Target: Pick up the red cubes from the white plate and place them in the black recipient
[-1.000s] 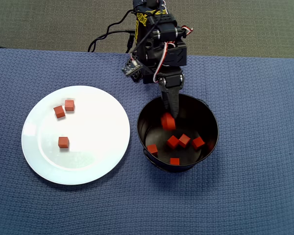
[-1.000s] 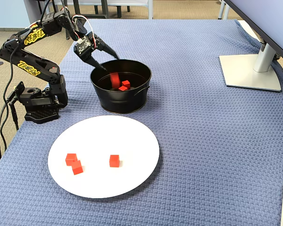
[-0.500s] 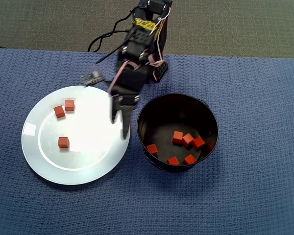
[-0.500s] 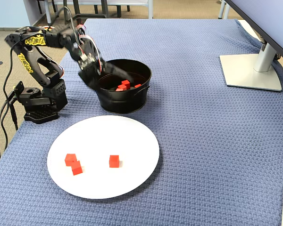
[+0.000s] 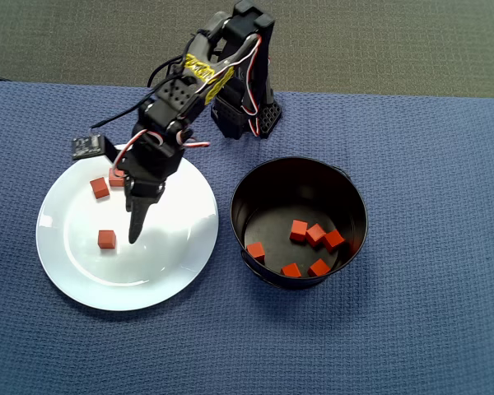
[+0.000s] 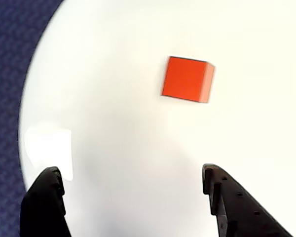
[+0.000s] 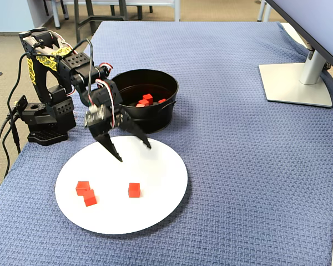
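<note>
my pincer (image 7: 134, 153) is spread wide and empty above the white plate (image 7: 161, 194). nearest red cube (image 6: 187, 79) sits ahead between my fingers, untouched. black recipient (image 7: 161, 119) behind me holds six cubes.

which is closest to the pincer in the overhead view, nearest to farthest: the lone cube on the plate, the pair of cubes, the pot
Measured from the pincer:
1. Lone cube, just left of the tips on the plate.
2. Pair of cubes, at the plate's upper left.
3. Pot, off to the right.
</note>
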Motion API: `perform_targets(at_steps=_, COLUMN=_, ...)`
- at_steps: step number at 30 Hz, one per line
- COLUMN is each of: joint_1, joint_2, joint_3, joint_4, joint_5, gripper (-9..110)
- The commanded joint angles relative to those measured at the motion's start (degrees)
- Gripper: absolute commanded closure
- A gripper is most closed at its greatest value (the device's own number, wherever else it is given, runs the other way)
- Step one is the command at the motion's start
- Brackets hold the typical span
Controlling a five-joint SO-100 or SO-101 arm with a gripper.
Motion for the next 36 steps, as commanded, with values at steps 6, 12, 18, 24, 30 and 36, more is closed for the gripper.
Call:
perform_targets(at_steps=6, joint_1=5.01, joint_2=-7.47, joint_3=-2.99, joint_4=-10.37, joint_5=-21.62, gripper=72)
perform_targets(at_steps=12, joint_1=7.91, joint_2=-12.13, joint_3=-3.25, joint_4=-19.86, joint_5=-37.79, gripper=72)
perform_targets(at_steps=18, joint_1=8.44, joint_2=-15.64, joint_3=-6.86, joint_4=-19.86, joint_5=-39.81, gripper=73)
perform_targets(at_steps=24, joint_1=7.91, joint_2=-16.7, joint_3=-6.06, joint_4=-21.71, joint_5=-38.67, gripper=73)
perform_targets(at_steps=30, joint_1=7.03, joint_2=-17.58, joint_3=-5.01, joint_4=-23.38, joint_5=-38.5, gripper=73)
perform_targets(at_steps=36, joint_1=6.77, joint_2=-19.07, joint_3=-3.25, joint_4=-27.07, joint_5=-38.32, gripper=74)
